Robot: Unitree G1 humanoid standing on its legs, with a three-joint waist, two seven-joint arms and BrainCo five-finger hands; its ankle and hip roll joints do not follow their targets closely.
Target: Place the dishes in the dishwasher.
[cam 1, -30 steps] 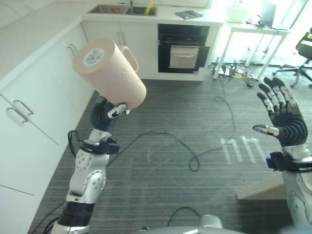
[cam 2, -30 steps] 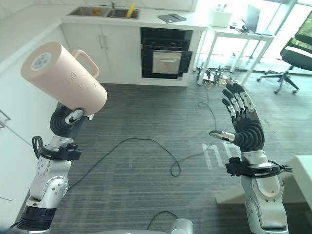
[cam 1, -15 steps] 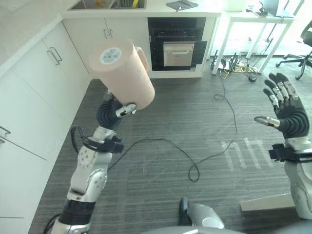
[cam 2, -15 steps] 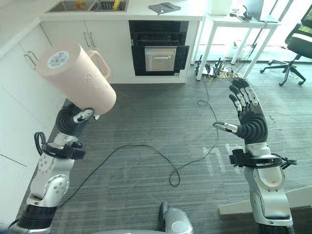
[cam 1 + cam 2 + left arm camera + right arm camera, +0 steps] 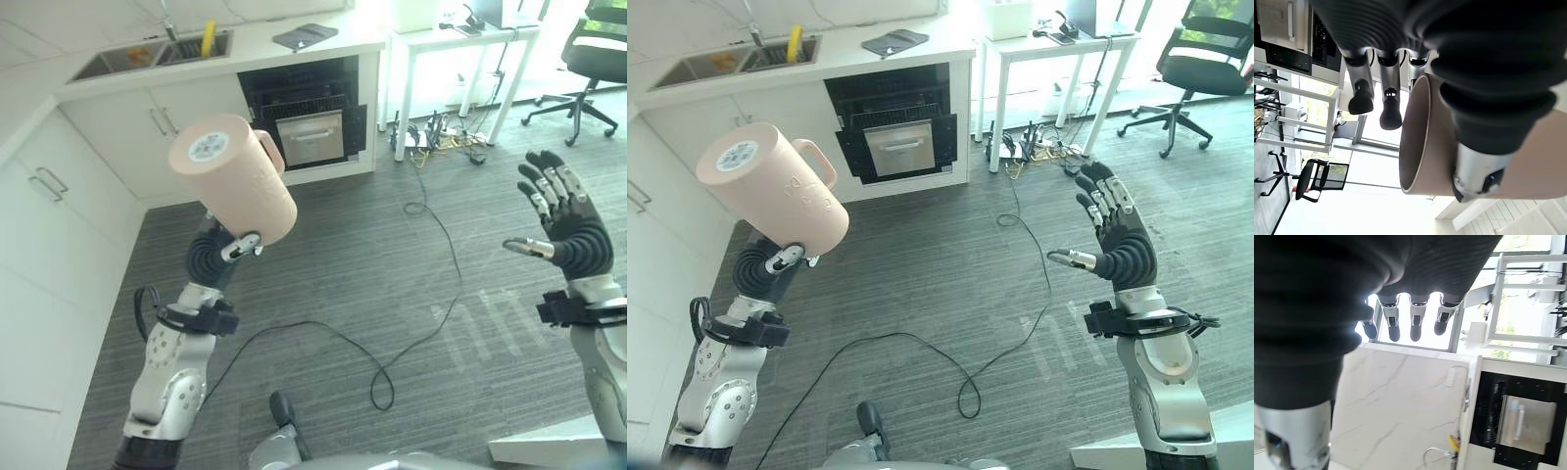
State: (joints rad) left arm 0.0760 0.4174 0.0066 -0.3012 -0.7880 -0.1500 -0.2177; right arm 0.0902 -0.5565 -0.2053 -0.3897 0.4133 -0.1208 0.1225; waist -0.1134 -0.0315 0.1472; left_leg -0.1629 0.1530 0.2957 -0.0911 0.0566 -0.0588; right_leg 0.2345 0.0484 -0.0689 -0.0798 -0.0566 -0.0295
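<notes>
A tall peach-pink pitcher (image 5: 233,176) with a side handle is held up at the left, tilted, its base with a round sticker facing me. My left hand (image 5: 217,257) is shut on it from below. In the left wrist view the fingers (image 5: 1362,98) and thumb curl round the pitcher's rim (image 5: 1420,142). My right hand (image 5: 568,235) is raised at the right, open and empty, with its fingers (image 5: 1393,325) straight. The dark open appliance (image 5: 309,113) with a silver front sits under the counter, well beyond both hands.
White cabinets (image 5: 49,245) run along the left. The counter carries a sink (image 5: 157,54) and a dark cloth (image 5: 306,35). A white table (image 5: 460,39) and an office chair (image 5: 588,39) stand at the back right. A white block (image 5: 549,446) lies at lower right.
The whole view has shifted, so the camera has moved: the counter and the appliance now sit more to the left. Both hands keep their poses, and the pitcher stays held.
</notes>
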